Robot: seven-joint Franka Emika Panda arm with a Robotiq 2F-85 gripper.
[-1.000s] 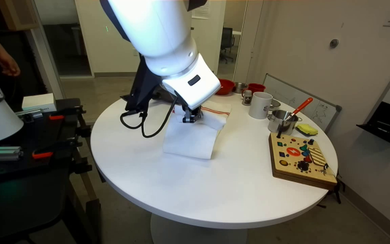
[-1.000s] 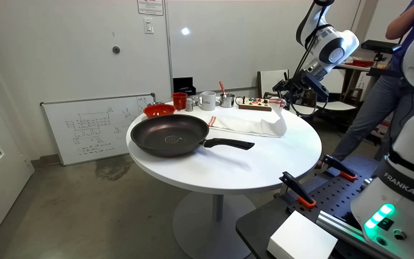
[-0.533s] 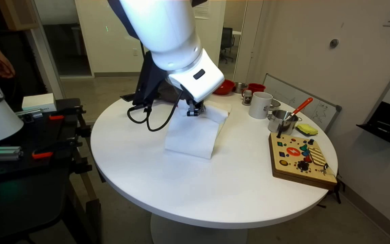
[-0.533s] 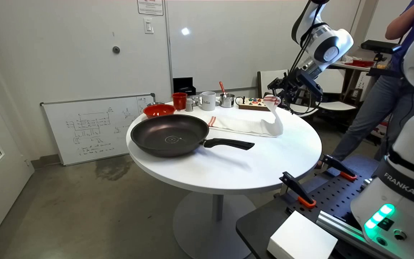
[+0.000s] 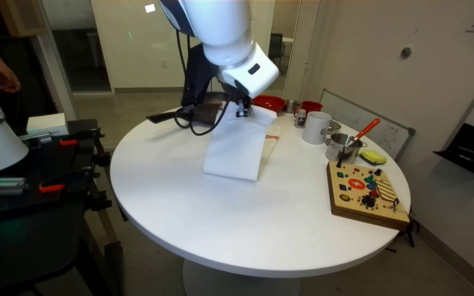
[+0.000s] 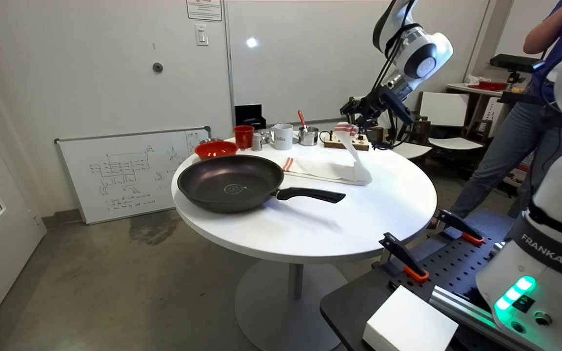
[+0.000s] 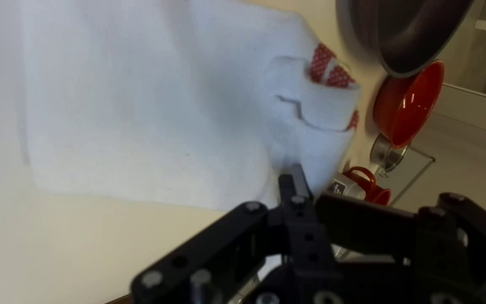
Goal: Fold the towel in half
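Well apart from pale walls, above a smooth, round white tabletop, the hand is pinched closed on the limp towel; its red-striped end is raised beside the hand, the rest curving down below to the tabletop

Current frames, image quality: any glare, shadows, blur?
In an exterior view, a bright glare spot on the wall whiteboard, and a soft shadow on the round table below the frying pan's handle; in the wrist view, the towel looks hazy and the end effector dark and slightly blurred.
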